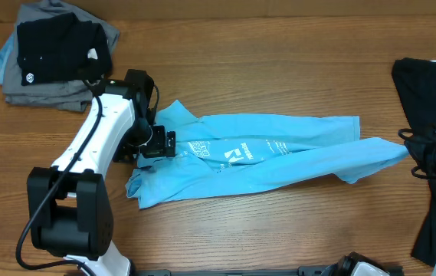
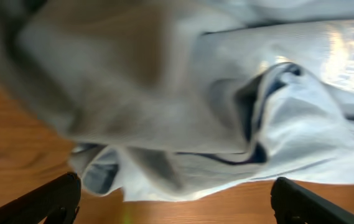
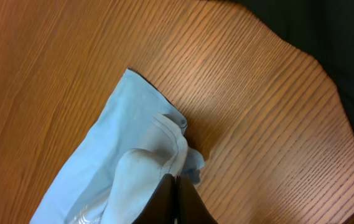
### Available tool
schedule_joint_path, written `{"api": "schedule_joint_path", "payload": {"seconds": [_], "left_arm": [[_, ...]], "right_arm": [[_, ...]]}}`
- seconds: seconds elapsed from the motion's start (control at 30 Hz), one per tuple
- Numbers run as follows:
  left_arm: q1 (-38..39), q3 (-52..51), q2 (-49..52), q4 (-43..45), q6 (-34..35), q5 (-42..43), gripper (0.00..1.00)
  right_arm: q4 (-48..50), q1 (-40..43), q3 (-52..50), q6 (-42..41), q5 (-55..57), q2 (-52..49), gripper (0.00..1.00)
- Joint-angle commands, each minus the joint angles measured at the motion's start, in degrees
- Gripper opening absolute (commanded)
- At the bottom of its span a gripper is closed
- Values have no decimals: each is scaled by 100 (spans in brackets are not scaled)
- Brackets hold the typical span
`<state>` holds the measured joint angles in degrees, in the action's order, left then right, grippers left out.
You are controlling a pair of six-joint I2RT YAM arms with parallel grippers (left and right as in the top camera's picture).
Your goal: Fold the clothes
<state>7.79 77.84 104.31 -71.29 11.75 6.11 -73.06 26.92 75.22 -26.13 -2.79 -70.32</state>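
The light blue T-shirt (image 1: 279, 153) lies stretched out long across the middle of the wooden table, its white lettering facing up. My left gripper (image 1: 152, 144) hovers over the shirt's left end. In the left wrist view its fingers (image 2: 177, 208) are wide apart and hold nothing, with bunched, blurred shirt cloth (image 2: 195, 93) just beyond them. My right gripper (image 1: 415, 157) is at the shirt's right end. In the right wrist view its fingers (image 3: 175, 186) are pressed together on a fold of the shirt (image 3: 102, 168).
A pile of grey garments (image 1: 49, 88) with a small black shirt (image 1: 57, 46) on top sits at the back left. A black garment (image 1: 432, 84) lies at the right edge, under my right arm. Bare wood shows in front of the shirt.
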Motion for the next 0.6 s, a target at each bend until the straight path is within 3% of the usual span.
{"api": "schedule_joint_path", "payload": {"seconds": [0.0, 0.13, 0.23, 0.3, 0.57], "left_arm": [[17, -35, 59, 2, -299, 446, 99], [17, -52, 59, -68, -297, 448, 93], [17, -136, 61, -24, -234, 568, 75], [20, -229, 61, 4, -232, 785, 70], [35, -623, 63, 518, -234, 831, 77]], "right_arm": [[13, 15, 168, 90, -11, 76, 4], [-11, 15, 168, 90, -11, 76, 4], [-15, 15, 168, 87, -13, 76, 4], [-20, 15, 168, 87, -15, 76, 4], [-50, 15, 168, 90, -33, 76, 4]]}}
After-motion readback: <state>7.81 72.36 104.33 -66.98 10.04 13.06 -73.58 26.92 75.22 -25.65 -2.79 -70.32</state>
